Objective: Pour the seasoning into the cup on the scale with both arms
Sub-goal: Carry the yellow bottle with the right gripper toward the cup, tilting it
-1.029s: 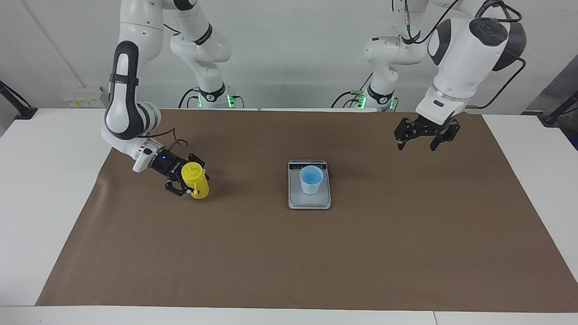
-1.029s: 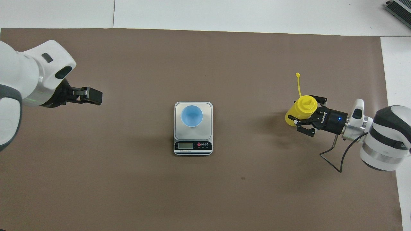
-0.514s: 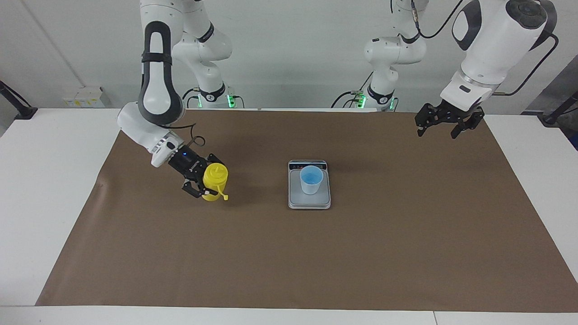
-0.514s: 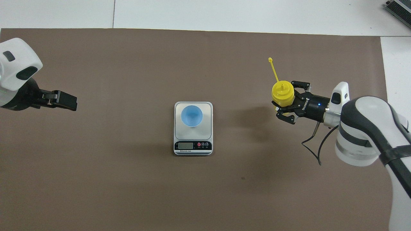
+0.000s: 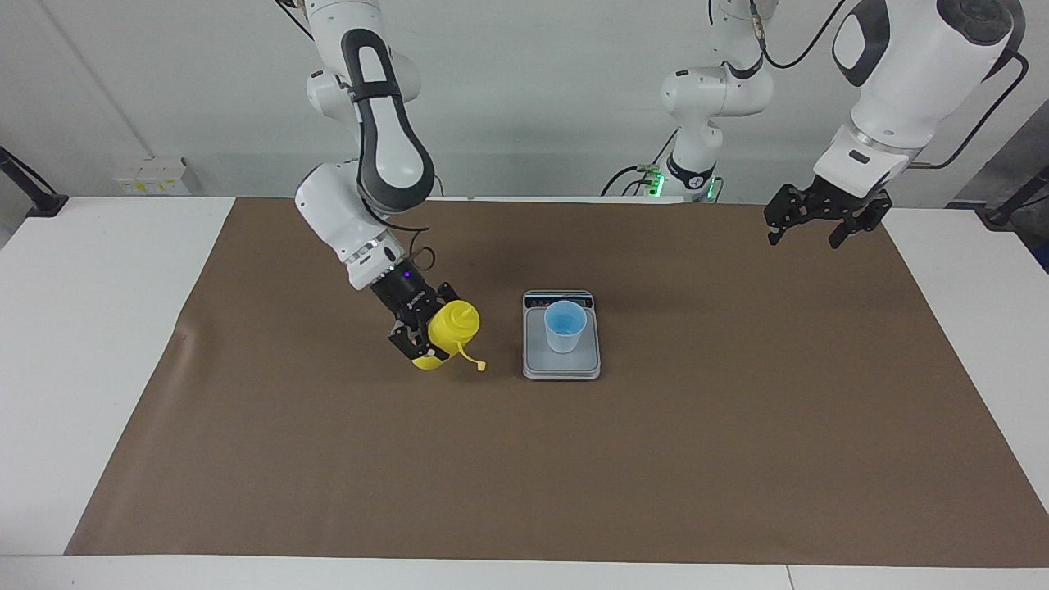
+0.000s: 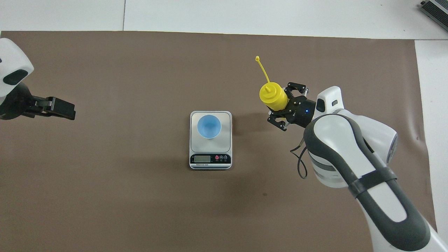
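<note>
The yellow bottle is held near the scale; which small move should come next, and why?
Probably carry it sideways until its nozzle is over the cup. The right gripper is shut on the yellow bottle, tilted, nozzle uncapped, beside the scale and not yet above the cup. The left gripper waits open.

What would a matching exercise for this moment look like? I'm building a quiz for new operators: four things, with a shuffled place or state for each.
Things:
1. yellow plastic squeeze bottle
2. light-blue tapered cup
3. flat silver-grey kitchen scale
4. left gripper

Places or states:
A. lies on the brown table cover
B. open, holds nothing
C. tilted, clamped by the right gripper
D. stands on the weighing plate

Pairs: 1-C, 2-D, 3-A, 4-B
</note>
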